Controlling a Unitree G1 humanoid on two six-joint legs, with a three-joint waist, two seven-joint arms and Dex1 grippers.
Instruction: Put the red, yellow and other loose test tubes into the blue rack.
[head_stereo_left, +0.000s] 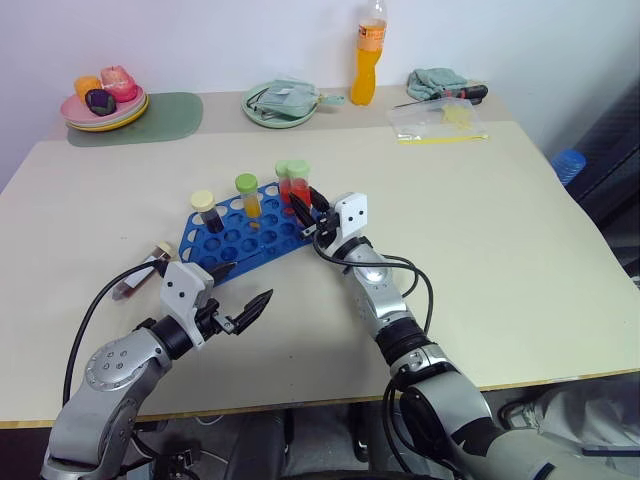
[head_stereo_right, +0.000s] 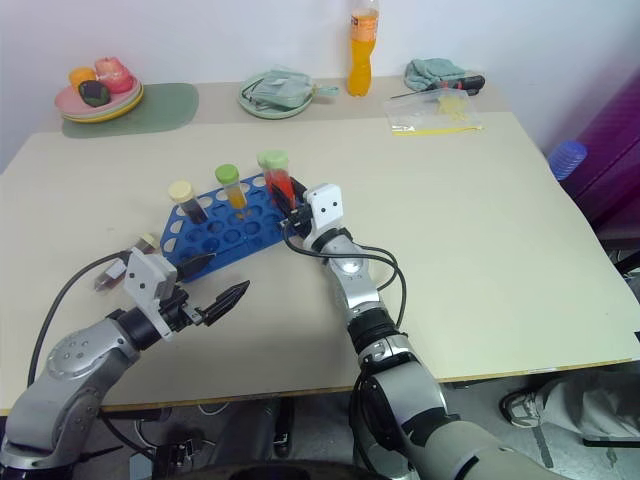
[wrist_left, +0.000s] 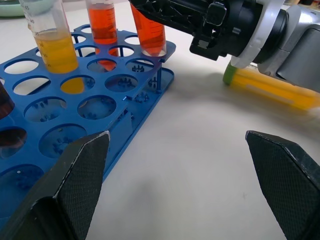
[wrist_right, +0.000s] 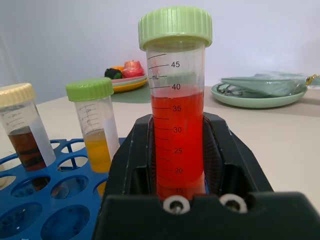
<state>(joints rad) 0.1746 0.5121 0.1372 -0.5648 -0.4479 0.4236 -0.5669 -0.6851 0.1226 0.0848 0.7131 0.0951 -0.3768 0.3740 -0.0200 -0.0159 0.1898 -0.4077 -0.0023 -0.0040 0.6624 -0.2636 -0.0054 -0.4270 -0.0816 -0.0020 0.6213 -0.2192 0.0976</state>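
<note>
red tube (wrist_right: 176, 130): upright in rack (head_stereo_left: 232, 240), 3 o'clock corner hole.
right gripper (head_stereo_left: 312, 212): fingers flanking tube; loosen, retreat straight.
left gripper (head_stereo_left: 236, 298): fingers spread, empty.

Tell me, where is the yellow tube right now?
The yellow tube stands upright in the blue rack, mid-table, between the brown tube and the red tubes.

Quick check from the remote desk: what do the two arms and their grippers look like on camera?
Both arms are silver-grey metal with black joint rings. Each wrist carries a white block with small dark holes, and a loose black cable loops alongside each forearm. The left gripper and right gripper each have two black pointed fingers; the left's pads are finely textured.
</note>
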